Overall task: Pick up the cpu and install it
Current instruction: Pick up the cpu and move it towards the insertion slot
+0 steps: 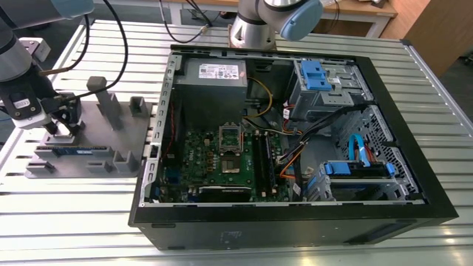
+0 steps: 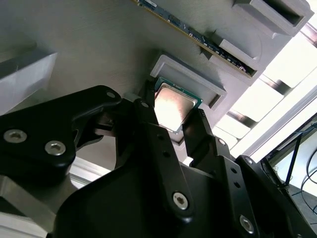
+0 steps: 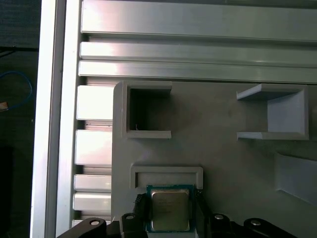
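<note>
Caught the fingers (image 2: 200,134) clamped on the cpu (image 3: 170,210) from both sides, just by its grey holder (image 1: 88,123), at the exterior view's left beside the PC case (image 1: 296,230).

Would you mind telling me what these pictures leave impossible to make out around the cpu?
- Whether the cpu sits in or above its recess: both wrist views, claw covers its edges.
- The cpu's underside: both wrist views, faces away.
- Motherboard socket pins: exterior view, too small.

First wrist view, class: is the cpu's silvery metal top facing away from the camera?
No, the cpu shows its silvery top to the camera, with the grey fixture behind it.
</note>
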Controlling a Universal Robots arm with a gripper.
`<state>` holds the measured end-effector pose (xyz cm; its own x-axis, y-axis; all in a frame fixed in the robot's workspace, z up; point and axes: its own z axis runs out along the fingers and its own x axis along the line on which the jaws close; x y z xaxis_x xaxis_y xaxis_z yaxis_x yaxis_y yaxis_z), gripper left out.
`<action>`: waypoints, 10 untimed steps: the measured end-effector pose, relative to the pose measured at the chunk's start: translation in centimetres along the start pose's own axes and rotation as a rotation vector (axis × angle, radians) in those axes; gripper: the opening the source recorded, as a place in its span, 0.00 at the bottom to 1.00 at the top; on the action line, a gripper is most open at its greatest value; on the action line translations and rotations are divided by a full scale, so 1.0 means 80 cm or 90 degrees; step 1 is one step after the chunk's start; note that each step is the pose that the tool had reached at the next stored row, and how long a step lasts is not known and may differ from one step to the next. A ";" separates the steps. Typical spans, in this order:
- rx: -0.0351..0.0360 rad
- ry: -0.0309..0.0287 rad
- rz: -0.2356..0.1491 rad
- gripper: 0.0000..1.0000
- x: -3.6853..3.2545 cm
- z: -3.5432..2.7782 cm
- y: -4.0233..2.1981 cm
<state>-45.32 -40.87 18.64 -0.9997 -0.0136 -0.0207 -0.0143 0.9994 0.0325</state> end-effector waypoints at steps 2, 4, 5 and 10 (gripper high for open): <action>0.0000 0.0001 0.000 0.47 0.0001 -0.0001 0.0000; 0.0002 0.0003 0.000 0.47 0.0012 0.0001 0.0000; 0.0001 0.0001 0.000 0.47 0.0016 0.0005 0.0000; 0.0001 0.0001 0.000 0.47 0.0028 0.0035 -0.0001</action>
<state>-45.53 -40.87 18.36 -0.9997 -0.0136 -0.0206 -0.0143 0.9994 0.0323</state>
